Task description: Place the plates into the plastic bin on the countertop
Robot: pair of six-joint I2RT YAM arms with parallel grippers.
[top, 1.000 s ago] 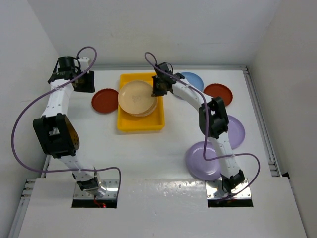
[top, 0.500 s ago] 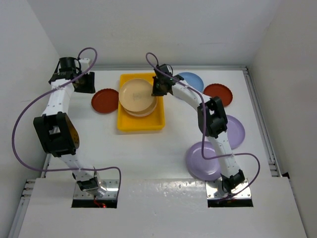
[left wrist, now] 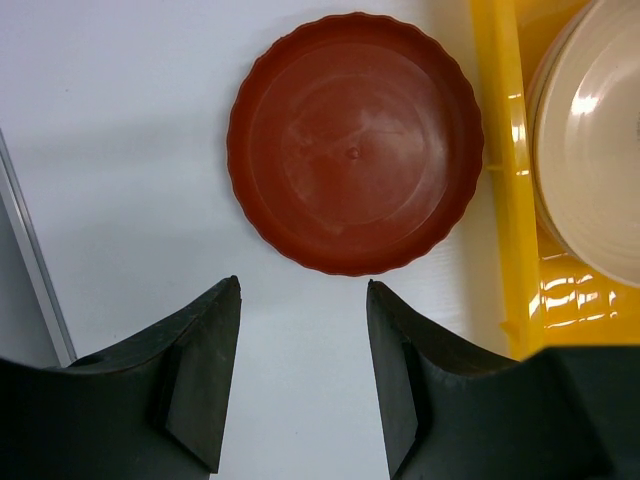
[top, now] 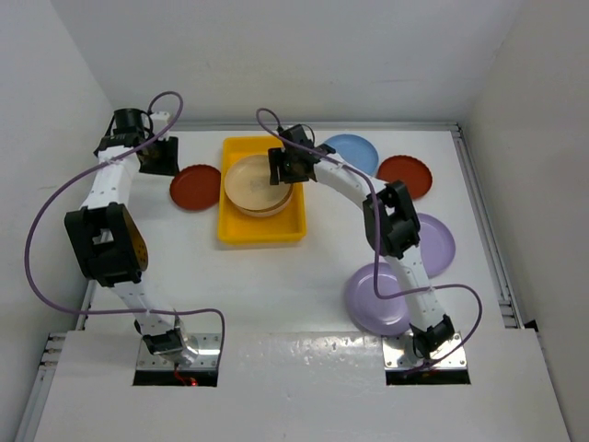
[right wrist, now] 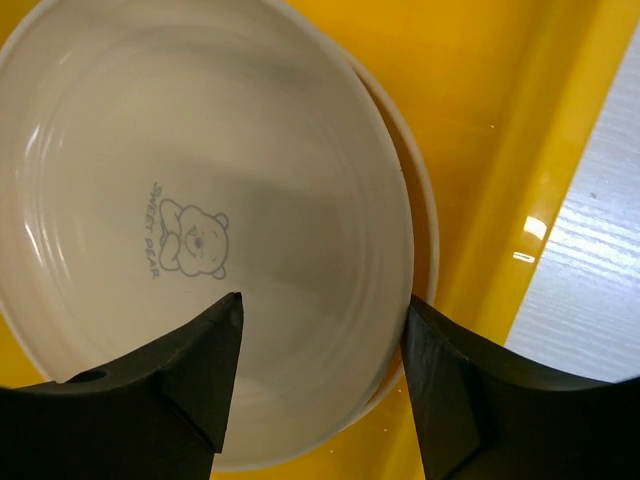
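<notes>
The yellow plastic bin point(top: 262, 231) holds a stack of plates, topped by a cream plate point(right wrist: 200, 230) with a bear print. My right gripper point(right wrist: 322, 305) hovers open over that plate's right edge, gripping nothing, and is above the stack point(top: 256, 184) in the top view point(top: 279, 168). My left gripper point(left wrist: 303, 290) is open and empty just short of a dark red plate point(left wrist: 355, 140) lying on the countertop left of the bin point(left wrist: 500, 150). On the countertop to the right lie a light blue plate point(top: 354, 149), a second dark red plate point(top: 405, 175) and two lilac plates point(top: 433, 244) point(top: 373, 299).
Metal rails point(top: 488, 230) run along the countertop's right edge, and white walls close in on three sides. The right arm's links point(top: 391, 221) stretch over the lilac plates. A purple cable point(top: 41, 239) loops beside the left arm.
My right gripper has opened and let the cream plate settle off-centre on the stack in the bin, shifting slightly right. The left arm has barely moved.
</notes>
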